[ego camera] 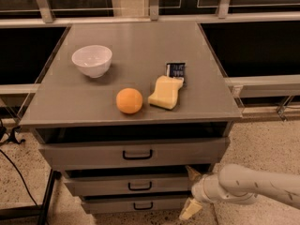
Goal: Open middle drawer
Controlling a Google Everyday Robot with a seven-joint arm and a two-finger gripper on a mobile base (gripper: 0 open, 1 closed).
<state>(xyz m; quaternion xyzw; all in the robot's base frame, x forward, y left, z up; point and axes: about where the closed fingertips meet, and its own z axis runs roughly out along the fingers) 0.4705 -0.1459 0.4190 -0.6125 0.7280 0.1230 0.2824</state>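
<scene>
Arm (pixel 255 184), white and rounded, enters at the lower right edge and reaches leftward, nearly level, toward the right front corner of the grey cabinet (pixel 220 102). At its end, the 2-finger gripper (pixel 190 192) sits at the right end of the middle drawer (pixel 103 185), a grey flat-fronted drawer that is the 2nd of 3. Its cream fingers (pixel 193 172) are spread wide, 1 above the other. The upper tip is at the gap under the taller top drawer (pixel 84 154), and the lower tip hangs beside the right end of the lowest drawer (pixel 108 205). Whether either finger touches the drawer front cannot be told. The drawer's small black bar handle (pixel 139 186) is well to the left of the gripper. On the cabinet top are a white round bowl (pixel 92 60), an orange round fruit (pixel 129 101), a pale yellow sponge-like block (pixel 165 92) and, touching its far edge, a small dark packet (pixel 176 70).
</scene>
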